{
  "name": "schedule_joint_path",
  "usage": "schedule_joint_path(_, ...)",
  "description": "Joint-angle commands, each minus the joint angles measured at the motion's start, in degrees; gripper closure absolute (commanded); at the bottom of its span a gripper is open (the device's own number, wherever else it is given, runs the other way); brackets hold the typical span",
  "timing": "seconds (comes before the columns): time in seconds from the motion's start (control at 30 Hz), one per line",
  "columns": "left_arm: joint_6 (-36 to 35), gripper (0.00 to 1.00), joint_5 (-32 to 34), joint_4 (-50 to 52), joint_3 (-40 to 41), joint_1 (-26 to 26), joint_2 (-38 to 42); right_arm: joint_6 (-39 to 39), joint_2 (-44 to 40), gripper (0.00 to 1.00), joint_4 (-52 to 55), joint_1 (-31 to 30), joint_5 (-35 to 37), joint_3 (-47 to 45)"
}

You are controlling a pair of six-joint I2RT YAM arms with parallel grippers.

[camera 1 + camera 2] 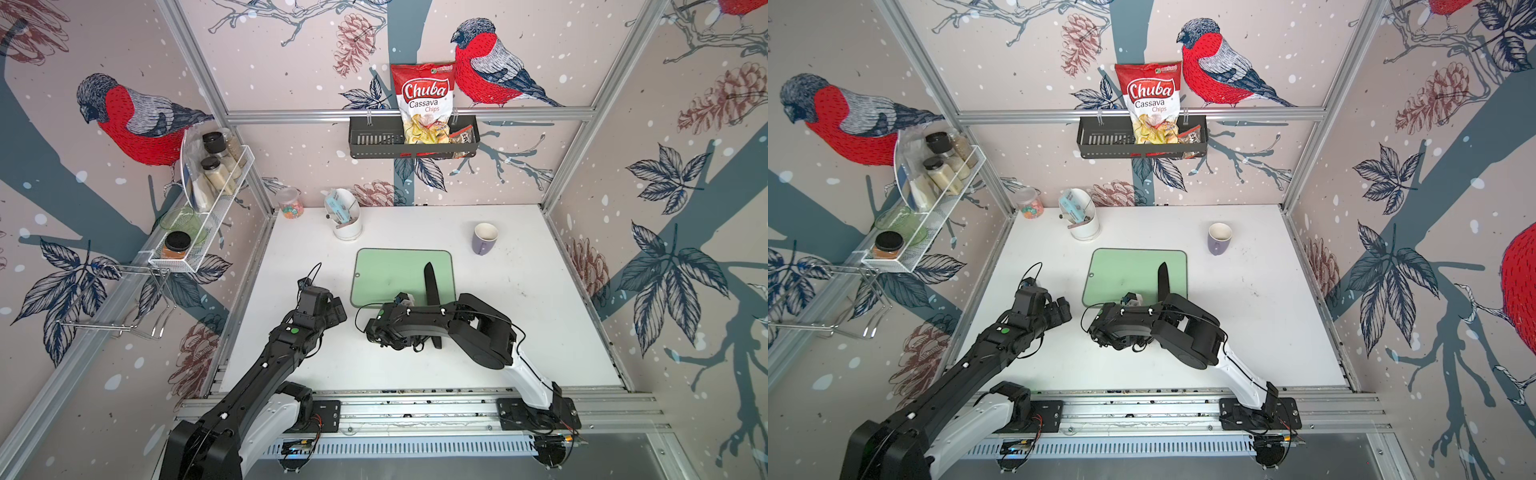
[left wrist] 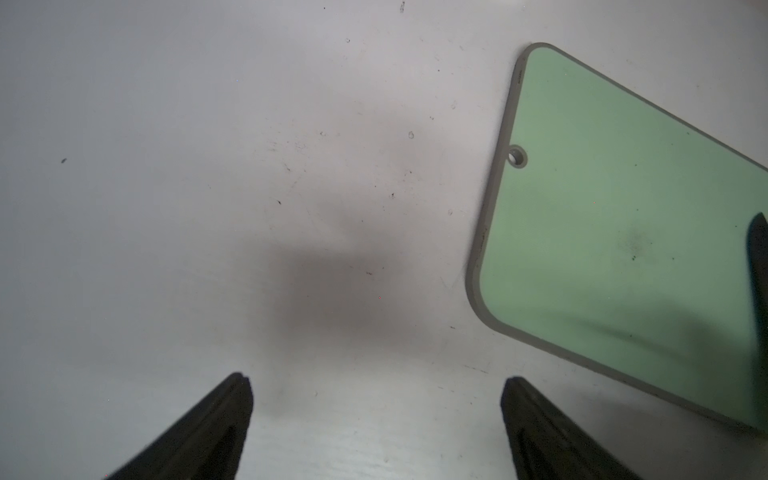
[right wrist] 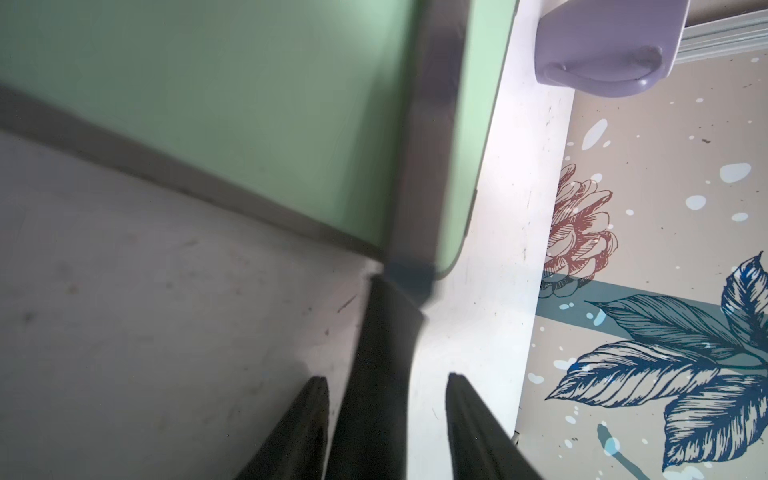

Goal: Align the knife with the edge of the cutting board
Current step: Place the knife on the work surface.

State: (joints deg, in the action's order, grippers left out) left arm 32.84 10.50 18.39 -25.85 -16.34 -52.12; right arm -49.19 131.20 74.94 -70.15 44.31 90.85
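We see a long all-black kitchen knife (image 1: 431, 282) with a wide blade that ends in a point and a black handle. Its blade lies flat on a pale green cutting board (image 1: 390, 274) with round corners, a thin grey rim and a small hole by one short side. The knife is near the other short side, far from the hole. It runs almost the same way as that edge, a little way in from it. The handle sticks out past the board's near long edge, over the white table (image 1: 519, 311). An arm hides the knife's middle in both top views.

The right gripper (image 3: 386, 378) sits low around the handle. Its two black fingers (image 3: 478, 424) are partly apart, one on each side. We see bare table between the handle and one finger, so it is not squeezing the knife. The left gripper (image 2: 374, 415) is spread wide over bare table beside the board's hole end and holds nothing. A purple mug (image 1: 484, 239) stands farther back, apart from the board.
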Motion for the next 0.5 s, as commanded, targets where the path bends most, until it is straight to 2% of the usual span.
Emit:
schedule_joint_path(0.0,0.14,0.04,-0.01,-0.55,0.01,-0.01,0.13,1.41,-0.37,0.52,-4.19,0.59,-1.9,-0.07)
schedule_joint_path(0.17,0.17,0.04,-0.03,-0.58,0.01,-0.09,0.12,2.65,-2.65,0.52,-7.97,2.08,-4.56,-2.8)
schedule_joint_path(0.47,0.16,0.04,0.0,-0.82,0.01,-0.03,-0.09,6.91,-13.35,0.53,-23.11,7.02,-15.83,-14.06)
